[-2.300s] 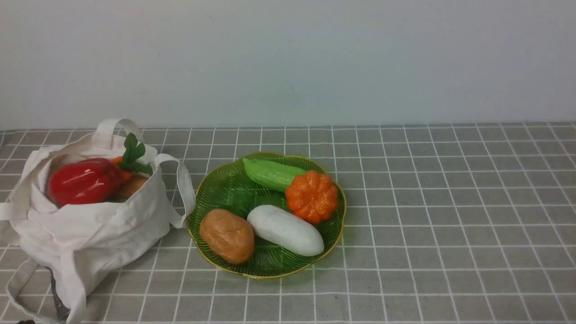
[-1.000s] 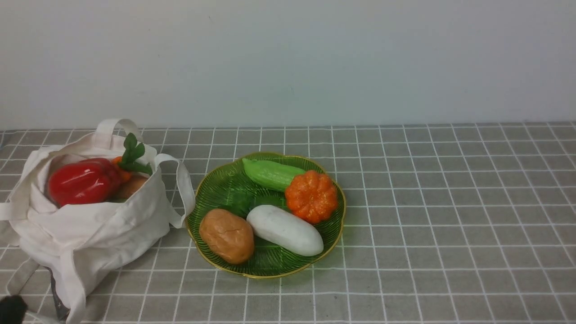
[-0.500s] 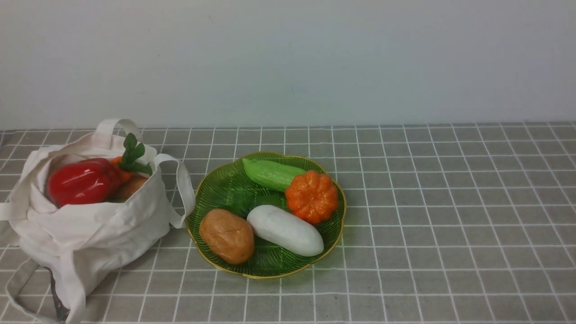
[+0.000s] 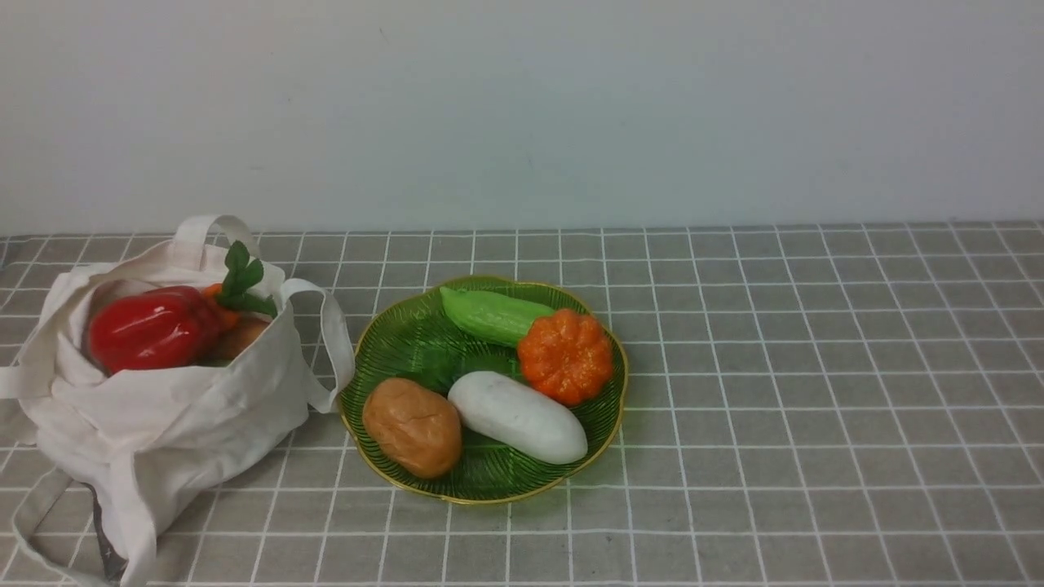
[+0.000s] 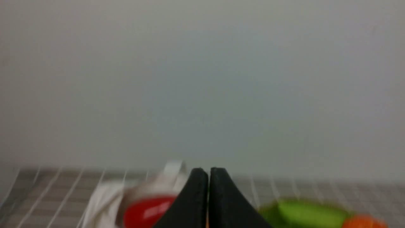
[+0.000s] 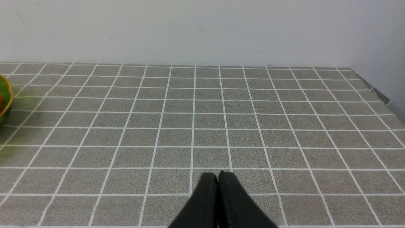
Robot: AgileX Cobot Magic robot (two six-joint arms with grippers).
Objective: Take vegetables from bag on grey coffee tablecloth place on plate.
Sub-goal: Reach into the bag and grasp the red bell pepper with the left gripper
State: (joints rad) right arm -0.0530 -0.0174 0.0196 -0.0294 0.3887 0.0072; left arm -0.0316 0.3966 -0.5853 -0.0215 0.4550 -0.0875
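The off-white bag [image 4: 163,408] slumps at the left on the grey coffee tablecloth [image 4: 816,367]. Inside it lie a glossy red bell pepper [image 4: 151,328] and an orange vegetable with green leaves [image 4: 241,281]. The green plate [image 4: 408,334] at the centre carries a green cucumber [image 4: 493,314], an orange pumpkin [image 4: 565,355], a white vegetable [image 4: 516,417] and a brown potato [image 4: 412,426]. Neither arm shows in the front view. My left gripper [image 5: 208,172] is shut and empty, short of the blurred bag [image 5: 104,202] and pepper [image 5: 145,210]. My right gripper [image 6: 218,175] is shut and empty over bare cloth.
A pale wall [image 4: 522,106] backs the table. The cloth's right edge [image 6: 373,91] shows in the right wrist view, with the plate's rim [image 6: 8,101] at that view's far left.
A dark shape at the front view's lower left corner one second ago has gone from view. The bag, plate and vegetables have not moved.
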